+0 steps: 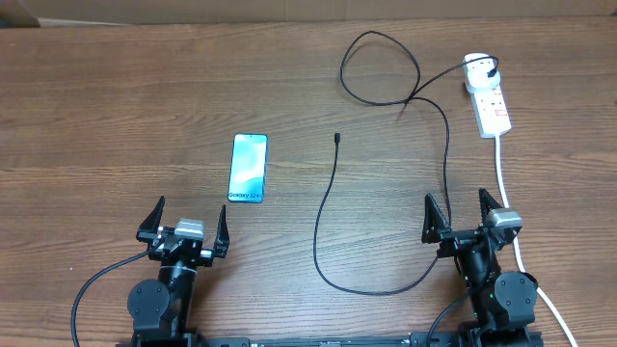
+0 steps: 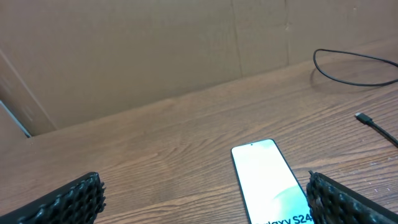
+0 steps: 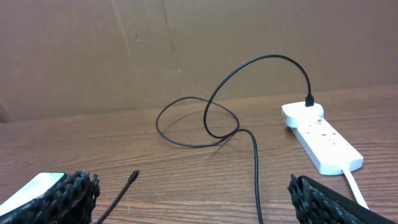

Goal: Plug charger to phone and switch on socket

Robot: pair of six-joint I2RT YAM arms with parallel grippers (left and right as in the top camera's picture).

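The fingers (image 1: 156,216) of the left gripper (image 1: 191,205) and right gripper (image 1: 455,197) are spread wide, empty; the phone (image 1: 248,168) and charger (image 1: 331,183) are laid apart on the counter (image 1: 116,116).

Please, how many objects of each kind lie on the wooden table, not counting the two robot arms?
Slim rectangular smartphone with bright blue screen: 1
Long thin black charger cable: 1
White elongated power strip with thick white cord: 1
Total: 3
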